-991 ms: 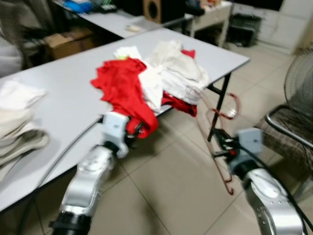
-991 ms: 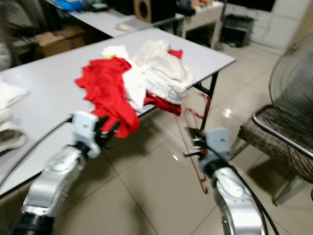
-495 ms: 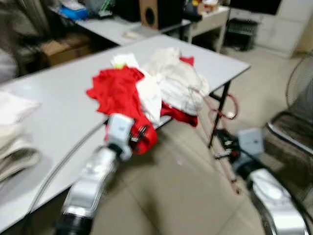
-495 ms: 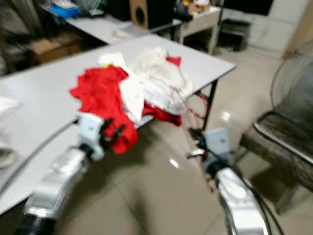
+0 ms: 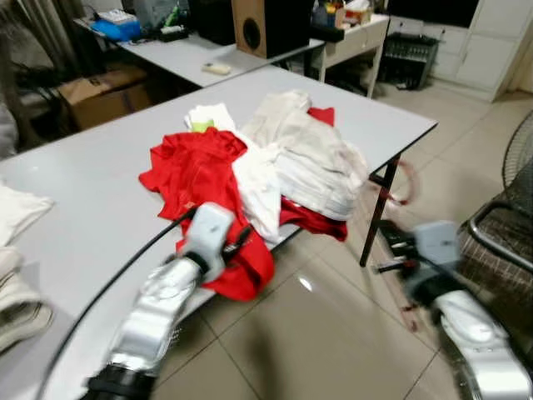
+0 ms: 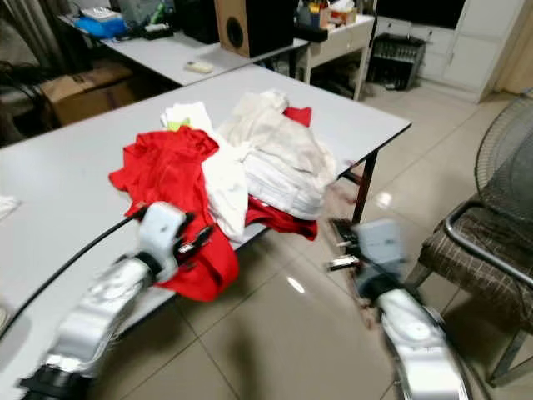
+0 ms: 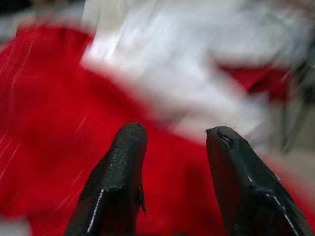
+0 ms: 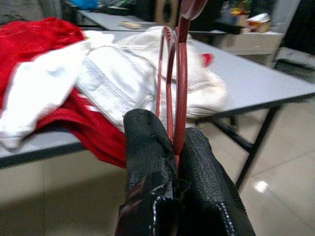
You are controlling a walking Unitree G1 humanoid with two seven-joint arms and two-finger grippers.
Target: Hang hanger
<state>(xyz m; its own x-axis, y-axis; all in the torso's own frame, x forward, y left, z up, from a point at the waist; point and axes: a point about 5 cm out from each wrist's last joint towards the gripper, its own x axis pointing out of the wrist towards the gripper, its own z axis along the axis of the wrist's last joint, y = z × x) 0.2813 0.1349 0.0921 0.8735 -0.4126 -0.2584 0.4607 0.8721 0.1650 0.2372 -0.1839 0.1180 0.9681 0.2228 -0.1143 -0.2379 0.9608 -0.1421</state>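
Observation:
A dark red wire hanger [image 8: 178, 73] stands up from my right gripper [image 8: 172, 130], which is shut on it, out over the floor off the table's right corner [image 5: 391, 250]. Its loop [image 5: 405, 179] shows blurred beside the table leg. My left gripper [image 7: 177, 135] is open, its fingers just over a red garment [image 5: 200, 167] that droops off the front edge of the grey table [image 5: 83, 183]. In the head view that gripper [image 5: 239, 240] sits at the garment's hanging fold. A heap of white clothes [image 5: 308, 154] lies right of the red one.
A wicker chair [image 5: 500, 250] and a standing fan [image 5: 520, 150] are on the right. Folded pale cloths [image 5: 17, 217] lie at the table's left end. Behind stand a second table with a speaker [image 5: 266, 25] and a cardboard box [image 5: 100, 83]. Tiled floor lies below.
The head view has swung and sharpened. My left gripper has pushed a little further onto the red garment's hanging edge. The right gripper still holds the hanger, now slightly further right.

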